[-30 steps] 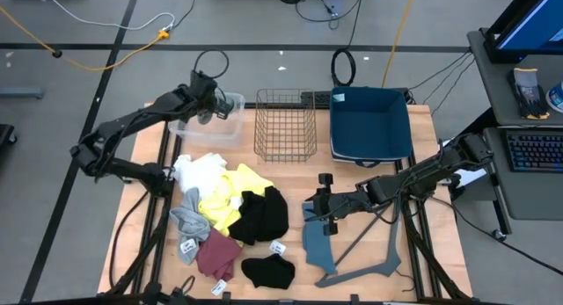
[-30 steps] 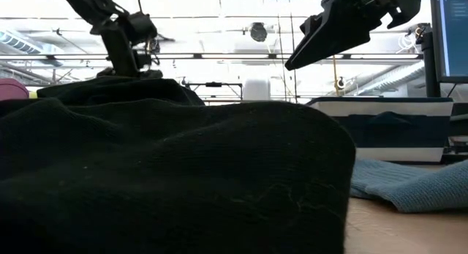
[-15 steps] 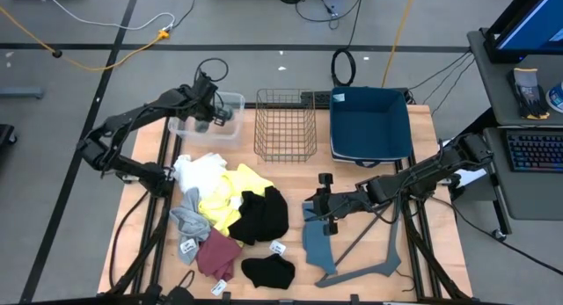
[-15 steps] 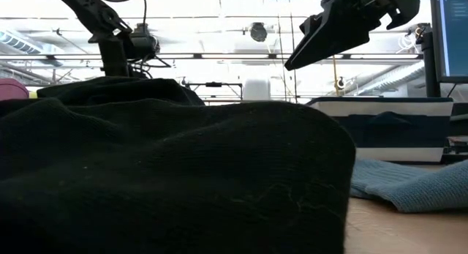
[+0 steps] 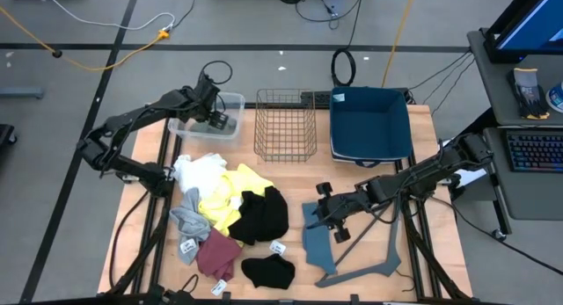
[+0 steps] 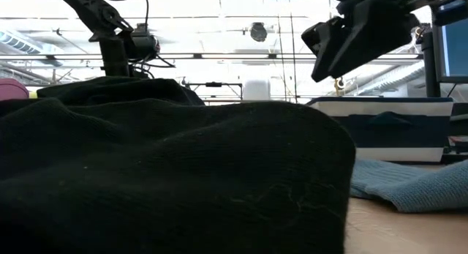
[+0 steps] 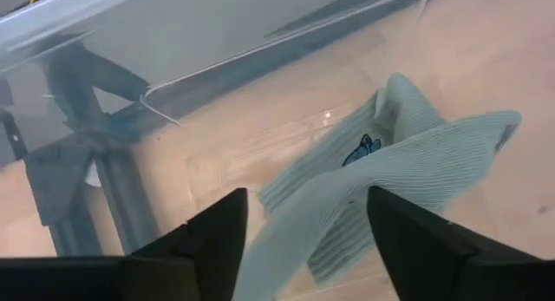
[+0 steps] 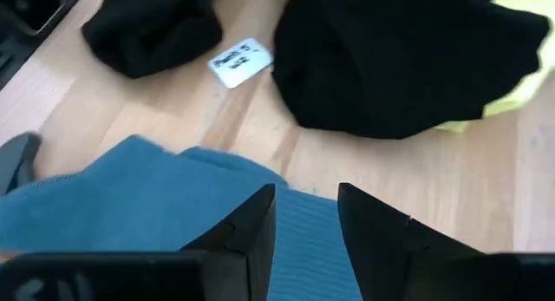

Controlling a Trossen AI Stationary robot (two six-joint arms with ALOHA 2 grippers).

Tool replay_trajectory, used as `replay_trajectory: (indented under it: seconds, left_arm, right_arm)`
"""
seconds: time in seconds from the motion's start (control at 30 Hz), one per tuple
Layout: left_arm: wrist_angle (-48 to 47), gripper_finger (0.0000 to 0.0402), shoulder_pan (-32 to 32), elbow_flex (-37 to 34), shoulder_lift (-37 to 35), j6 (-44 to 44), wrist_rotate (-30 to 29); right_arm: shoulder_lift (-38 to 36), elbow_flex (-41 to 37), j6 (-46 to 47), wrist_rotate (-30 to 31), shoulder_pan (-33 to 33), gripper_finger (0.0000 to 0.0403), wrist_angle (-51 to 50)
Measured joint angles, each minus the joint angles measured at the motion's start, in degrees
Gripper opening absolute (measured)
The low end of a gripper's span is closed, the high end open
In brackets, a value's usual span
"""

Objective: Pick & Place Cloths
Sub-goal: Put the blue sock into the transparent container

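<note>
My left gripper (image 5: 218, 120) hangs open over a clear plastic bin (image 5: 195, 122) at the table's far left. A pale green-grey cloth (image 7: 408, 162) lies on the bin's floor under the gripper (image 7: 303, 240), crumpled, with the fingers to either side of it. My right gripper (image 5: 327, 208) hovers open above the far end of a blue-grey cloth (image 5: 317, 239), which lies flat on the table; its fingers (image 8: 251, 223) stand apart with nothing between them. White (image 5: 198, 171), yellow (image 5: 233, 195), black (image 5: 264, 213), grey (image 5: 189, 221) and maroon (image 5: 218, 252) cloths lie heaped at the left.
A wire basket (image 5: 286, 125) and a dark blue fabric bin (image 5: 371, 125) stand along the far edge. A small black cloth (image 5: 268, 272) and white tags (image 5: 278, 248) lie near the front. A black cloth (image 6: 161, 173) fills the low view's foreground. A grey angled bar (image 5: 369, 261) lies front right.
My left gripper has shifted a little toward the table's front and sunk lower over the clear bin. My right gripper has turned about and sunk slightly above the blue-grey cloth, which has stayed flat on the table.
</note>
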Motion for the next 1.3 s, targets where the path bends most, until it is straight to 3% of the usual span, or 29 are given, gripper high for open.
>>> replay_trajectory:
  seconds: [0.2,0.37,0.67,0.93,1.3]
  left_arm:
    - [-0.03,0.0287,0.00,0.00,-0.48,0.11,4.78]
    - [-0.04,0.0300,-0.22,0.00,-3.73,1.65,7.83]
    - [0.39,0.0301,-2.98,0.00,-15.62,7.58,7.76]
    - [4.17,0.0299,-9.74,0.00,-25.43,9.56,7.79]
    - [9.72,0.0303,-20.01,0.00,-31.29,13.68,7.90]
  right_arm:
    - [0.00,0.00,-7.93,-1.01,1.80,0.0127,-0.03]
    - [0.00,0.00,-9.34,-0.70,2.92,0.0128,-0.02]
    - [4.10,0.04,-4.14,-0.71,2.96,0.0128,1.14]
    - [7.48,-0.04,4.31,-0.72,1.62,0.0128,1.08]
    - [11.92,0.31,8.01,-1.04,1.32,0.0128,0.36]
